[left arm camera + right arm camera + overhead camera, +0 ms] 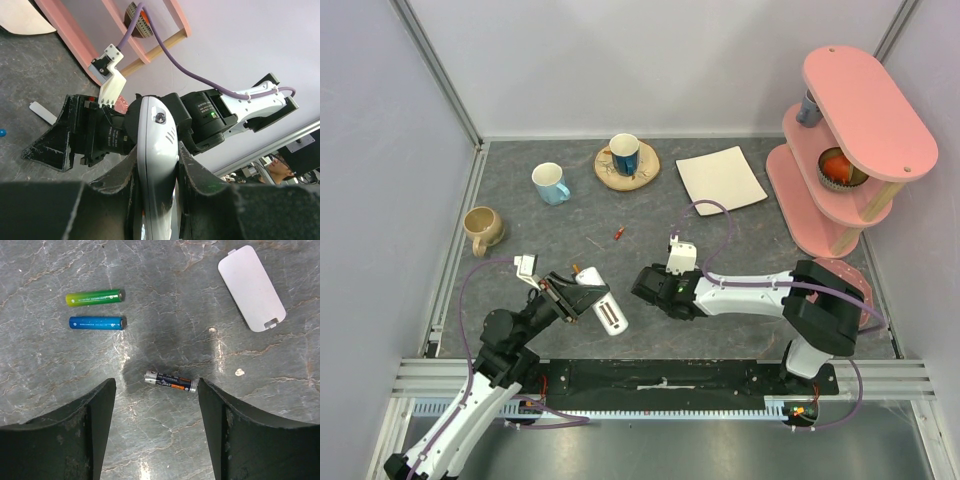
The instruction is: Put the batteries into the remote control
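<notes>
My left gripper [570, 293] is shut on the white remote control [603, 307] and holds it off the table, narrow edge toward the wrist camera [156, 145]. My right gripper [650, 288] is open and points down just right of the remote. In the right wrist view a dark battery with orange markings [170, 381] lies on the table between the open fingers [95, 410], its right end touching the right finger. A green battery [95, 298] and a blue battery [97, 323] lie side by side further off. A red-orange battery [618, 233] lies mid-table.
The white battery cover [251, 287] lies flat near the batteries. A tan mug [482, 228], a light-blue mug [550, 183], a blue cup on a wooden coaster [626, 160], a square white plate [721, 178] and a pink shelf [845, 150] stand at the back.
</notes>
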